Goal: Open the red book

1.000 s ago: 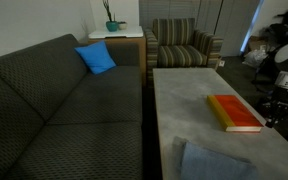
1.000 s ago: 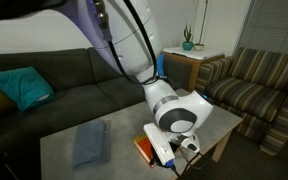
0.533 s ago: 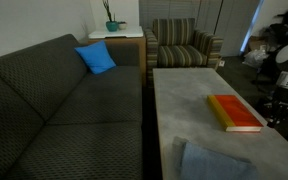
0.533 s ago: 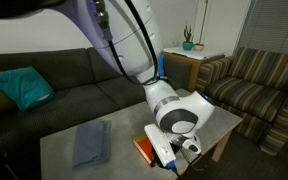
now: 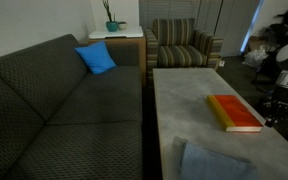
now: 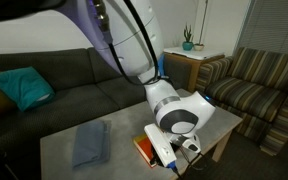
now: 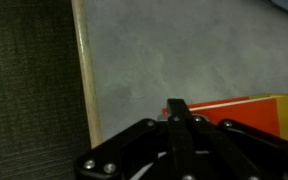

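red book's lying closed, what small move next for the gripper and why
Probably ease the gripper down to the near edge of the red book and slip under the cover. The book lies flat and closed on the table, and the wrist view shows the gripper shut, right at that edge, so it could wedge the cover up.

Dark grey sofa [image 5: 54,100] (blue cushion [image 5: 96,58] at far end), striped armchair [image 5: 184,45], side table [image 5: 119,38] with plant [image 5: 111,22], pale walls [image 5: 39,20].
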